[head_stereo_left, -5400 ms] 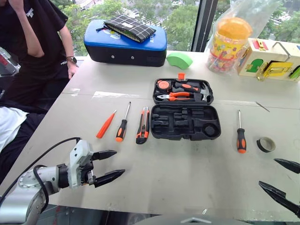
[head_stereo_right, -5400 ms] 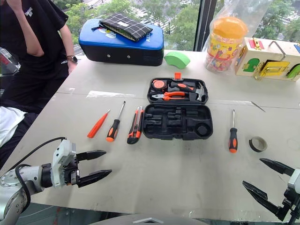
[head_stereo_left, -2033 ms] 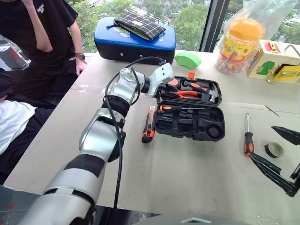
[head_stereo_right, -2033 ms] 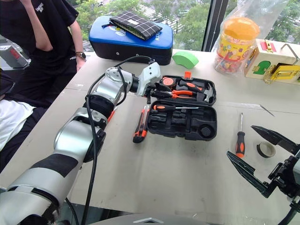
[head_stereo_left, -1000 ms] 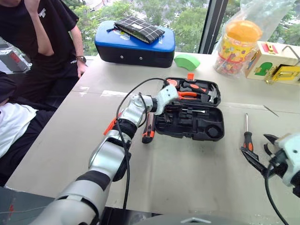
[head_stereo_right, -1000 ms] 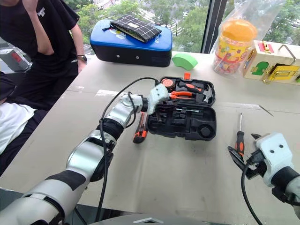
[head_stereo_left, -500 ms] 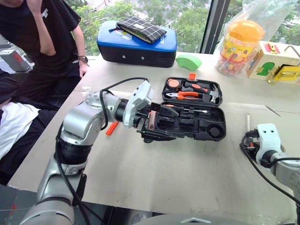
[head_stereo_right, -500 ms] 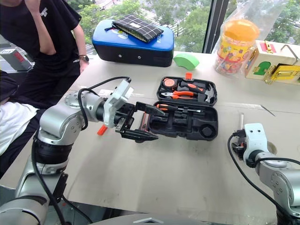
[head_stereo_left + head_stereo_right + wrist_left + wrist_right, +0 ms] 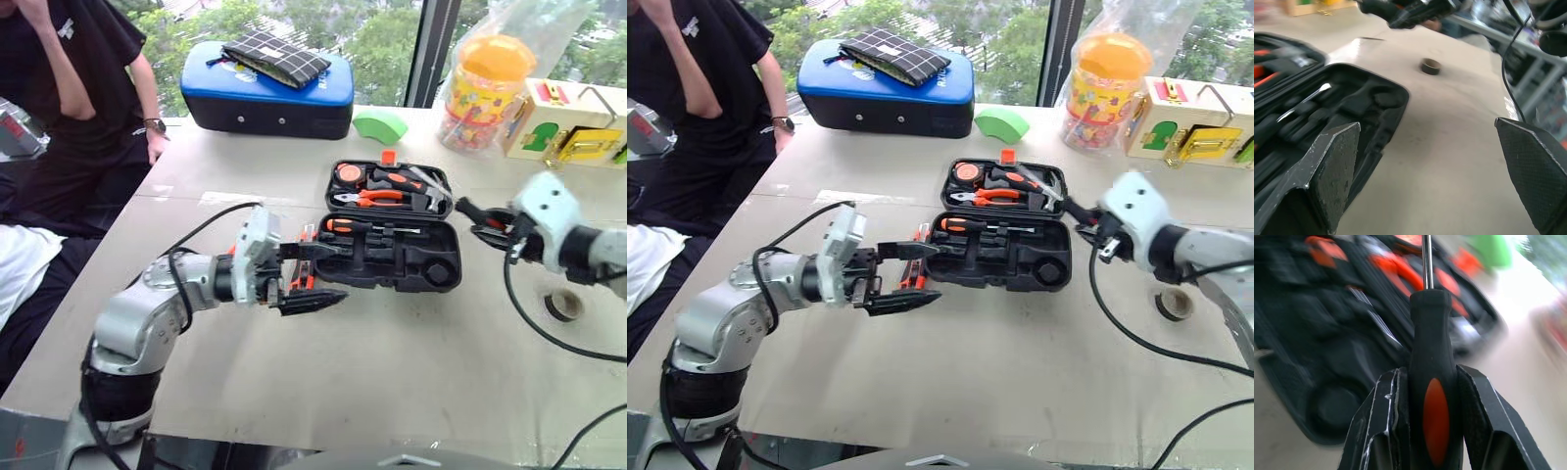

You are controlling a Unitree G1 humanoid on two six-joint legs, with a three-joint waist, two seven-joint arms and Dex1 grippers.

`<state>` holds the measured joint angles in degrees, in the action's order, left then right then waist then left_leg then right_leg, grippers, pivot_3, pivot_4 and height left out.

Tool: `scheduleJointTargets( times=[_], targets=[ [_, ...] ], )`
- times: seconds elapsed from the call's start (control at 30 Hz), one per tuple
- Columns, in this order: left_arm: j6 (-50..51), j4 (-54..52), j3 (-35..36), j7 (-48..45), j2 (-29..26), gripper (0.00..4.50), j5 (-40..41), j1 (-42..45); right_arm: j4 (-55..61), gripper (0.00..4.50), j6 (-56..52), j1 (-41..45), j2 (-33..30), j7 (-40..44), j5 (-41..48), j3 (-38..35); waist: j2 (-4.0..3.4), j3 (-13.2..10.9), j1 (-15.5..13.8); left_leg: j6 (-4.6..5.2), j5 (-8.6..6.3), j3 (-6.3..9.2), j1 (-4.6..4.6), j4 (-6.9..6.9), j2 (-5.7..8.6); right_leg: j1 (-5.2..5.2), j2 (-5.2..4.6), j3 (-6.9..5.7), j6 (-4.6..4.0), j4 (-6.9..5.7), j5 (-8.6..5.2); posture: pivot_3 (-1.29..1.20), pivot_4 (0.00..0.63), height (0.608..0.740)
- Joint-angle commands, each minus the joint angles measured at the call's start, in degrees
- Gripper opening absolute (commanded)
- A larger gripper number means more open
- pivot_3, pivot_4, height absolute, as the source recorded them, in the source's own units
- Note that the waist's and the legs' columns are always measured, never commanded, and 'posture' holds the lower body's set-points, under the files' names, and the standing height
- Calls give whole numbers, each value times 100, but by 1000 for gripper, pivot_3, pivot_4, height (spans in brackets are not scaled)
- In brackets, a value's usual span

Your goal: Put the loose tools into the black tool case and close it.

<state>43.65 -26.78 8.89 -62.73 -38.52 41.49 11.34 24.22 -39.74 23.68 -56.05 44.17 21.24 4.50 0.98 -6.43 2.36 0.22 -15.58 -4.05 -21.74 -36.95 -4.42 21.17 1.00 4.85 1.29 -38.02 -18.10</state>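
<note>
The black tool case lies open on the table, with pliers, hammer and tape measure in its far half. One screwdriver with a black-and-orange handle rests in its near half. My right gripper hovers at the case's right end, shut on a second black-and-orange screwdriver whose shaft points over the case. My left gripper is open and empty, level, just left of the case. The orange-and-black utility knife lies on the table beside the case, partly behind the left fingers.
A roll of tape lies right of the case. At the back stand a blue-topped case, a green block, an orange-lidded jar and a toy box. A person stands at the table's left.
My right gripper closed on the screwdriver at the right, lifted it and carried it left to the case. My left gripper opened and drew back from the case.
</note>
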Motion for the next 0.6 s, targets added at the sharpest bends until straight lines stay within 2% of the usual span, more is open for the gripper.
scheduleJointTargets(
  times=[0.03,0.13,0.27,0.6],
  targets=[
    [26,-543,608,137,-233,4500,418,-521,-1633,771,1479,1094,315,1259,-909,1137,-4,-7,-7,0,0,-5,1,-1,4,-1,-2,1,1,0,0,0,150,740],
    [13,-797,979,302,-395,4500,581,-971,-3069,771,2395,1857,775,1977,-1447,1790,8,-34,-17,0,0,-27,1,-10,15,-1,-17,-3,4,5,2,0,150,740],
    [-32,-1064,1360,467,-524,4500,741,-1392,-4059,771,3030,2203,1133,2557,-1782,2075,10,-40,-161,-13,7,-10,-3,-15,19,-1,-70,-28,3,3,2,0,150,740],
    [-107,-1418,1726,802,-643,4500,1022,-1939,-5701,771,3308,2704,1612,2825,-2303,2055,9,-40,-136,5,-3,-17,39,-19,20,-48,-84,-44,0,1,2,0,150,740]
  ],
)
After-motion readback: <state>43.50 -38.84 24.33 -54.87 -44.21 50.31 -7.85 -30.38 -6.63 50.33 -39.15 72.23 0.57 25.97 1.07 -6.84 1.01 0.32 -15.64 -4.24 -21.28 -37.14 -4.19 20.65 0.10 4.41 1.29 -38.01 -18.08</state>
